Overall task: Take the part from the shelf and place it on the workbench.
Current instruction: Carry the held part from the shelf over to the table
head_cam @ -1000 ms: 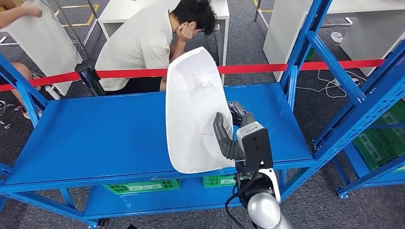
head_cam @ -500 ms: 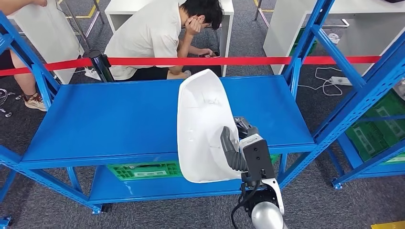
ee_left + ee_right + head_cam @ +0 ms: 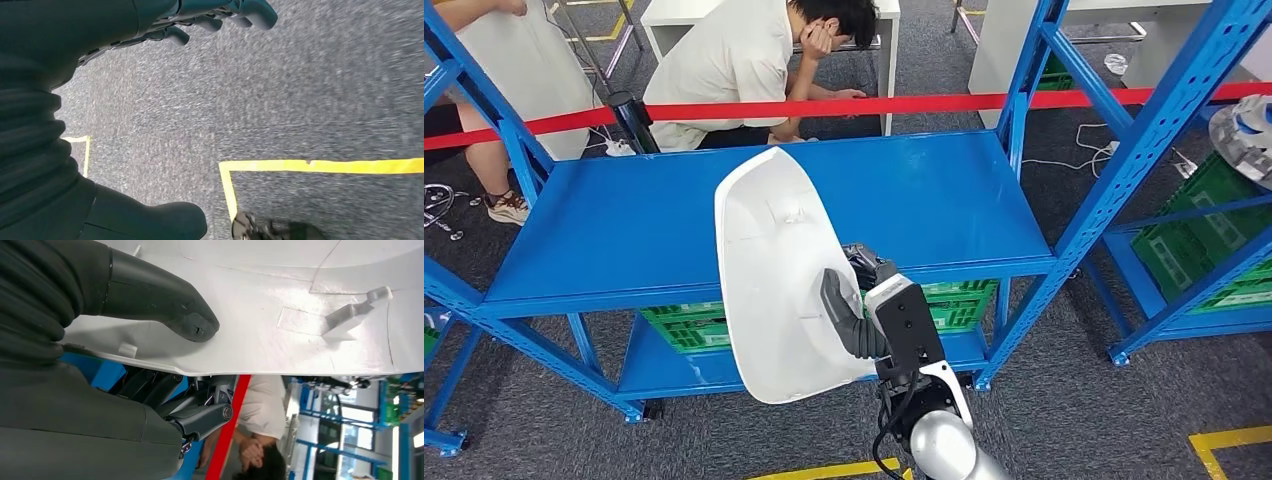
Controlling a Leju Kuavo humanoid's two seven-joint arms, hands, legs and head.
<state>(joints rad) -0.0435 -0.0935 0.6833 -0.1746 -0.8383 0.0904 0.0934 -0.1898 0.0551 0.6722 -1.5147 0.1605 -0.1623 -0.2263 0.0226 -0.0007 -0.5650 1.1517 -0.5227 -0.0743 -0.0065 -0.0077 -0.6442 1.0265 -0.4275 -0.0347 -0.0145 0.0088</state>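
Note:
A large white curved plastic part (image 3: pixel 774 270) stands upright in my right hand (image 3: pixel 864 312), in front of the blue shelf's (image 3: pixel 644 235) front edge. In the right wrist view my thick grey thumb (image 3: pixel 165 300) presses on the part's (image 3: pixel 280 325) inner face, with the darker fingers behind its edge. My left hand (image 3: pixel 200 17) hangs over the grey carpet, fingers apart and holding nothing.
A person (image 3: pixel 724 60) crouches behind a red tape (image 3: pixel 924 103) beyond the shelf. Green crates (image 3: pixel 684 325) sit on the lower level. A second blue rack (image 3: pixel 1124 170) with green crates (image 3: pixel 1214 240) and a metal part (image 3: pixel 1244 125) stands right. Yellow floor lines (image 3: pixel 1229 437) mark the carpet.
The whole view has pulled back and turned, so the shelf looks farther off. My right hand still holds the white part, which now overlaps the shelf's front edge.

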